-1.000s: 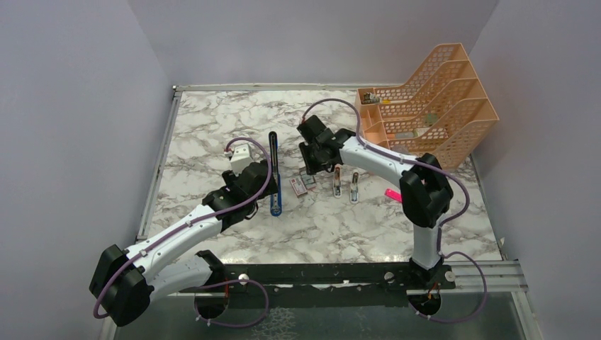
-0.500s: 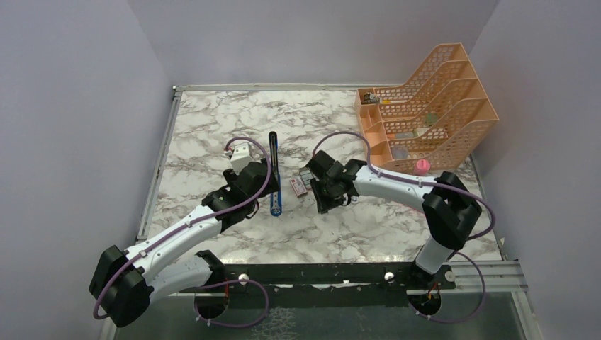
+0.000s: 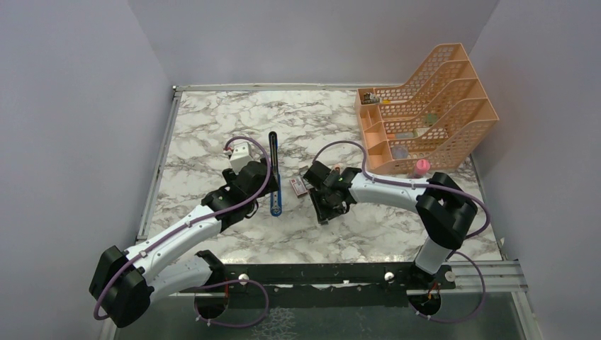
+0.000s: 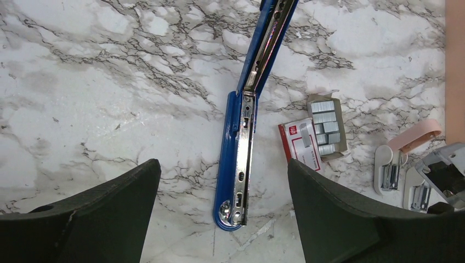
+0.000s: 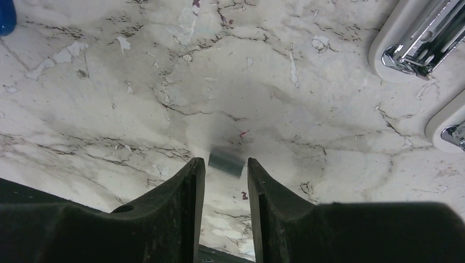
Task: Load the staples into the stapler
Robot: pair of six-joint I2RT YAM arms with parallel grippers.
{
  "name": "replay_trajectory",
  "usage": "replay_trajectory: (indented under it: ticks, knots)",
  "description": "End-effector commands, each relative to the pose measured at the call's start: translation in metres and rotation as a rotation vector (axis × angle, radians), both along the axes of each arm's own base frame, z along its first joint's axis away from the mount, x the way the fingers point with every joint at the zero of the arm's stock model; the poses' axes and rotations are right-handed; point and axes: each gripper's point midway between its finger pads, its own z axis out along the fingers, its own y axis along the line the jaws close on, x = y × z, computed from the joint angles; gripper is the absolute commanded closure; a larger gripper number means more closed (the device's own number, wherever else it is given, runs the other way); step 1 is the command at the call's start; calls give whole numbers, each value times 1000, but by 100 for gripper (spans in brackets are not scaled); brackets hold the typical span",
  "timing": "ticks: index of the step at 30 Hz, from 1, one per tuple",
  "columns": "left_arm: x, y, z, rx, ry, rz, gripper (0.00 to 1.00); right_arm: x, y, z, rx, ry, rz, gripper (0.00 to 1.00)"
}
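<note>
A blue stapler [image 4: 233,164] lies opened wide on the marble desk [image 3: 212,120], its top arm tilted up and its silvery metal facing up. The left fingers [image 4: 98,213] hang above it, spread wide and grasping nothing. In the wrist view, one finger sits on each side of the stapler's near end.

Just right of the stapler sit the staples [image 4: 324,121]. They are silvery strips in a grey tray beside a red-and-white box [image 4: 299,145]. They lie apart from the stapler, and neither arm touches them.

Right of the box, the right fingers [image 5: 164,213] point down at bare marble with only a narrow gap between them. A small, blurred silvery piece [image 5: 225,161], about as wide as that gap, shows at their tips. Whether they grasp it cannot be told, nor what the piece is.

Two small white staplers [image 5: 408,41] lie just beyond the right fingers with their metal showing, near the box. A peach rack [image 3: 453,120] stands at the desk's far right corner, well apart from the blue stapler.
</note>
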Motion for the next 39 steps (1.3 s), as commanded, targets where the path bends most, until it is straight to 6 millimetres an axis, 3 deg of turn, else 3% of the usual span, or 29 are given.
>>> replay_trajectory:
  ticks: [1,8,14,31,39]
  knots:
    - [3,0,6,-8,-20,-3,14,7,4,-3,-8,-25,-18,59]
    - [4,1,7,0,-17,-5,14,18,1,3,-34,-76,-52,55]
    - [4,1,7,1,-16,-3,14,21,-6,-3,-76,-88,-68,67]
    - [1,-1,6,-24,-5,-8,14,-9,-32,-24,-147,16,15,74]
    - [-3,0,6,-43,-6,-10,14,-31,-20,-17,-37,98,81,74]
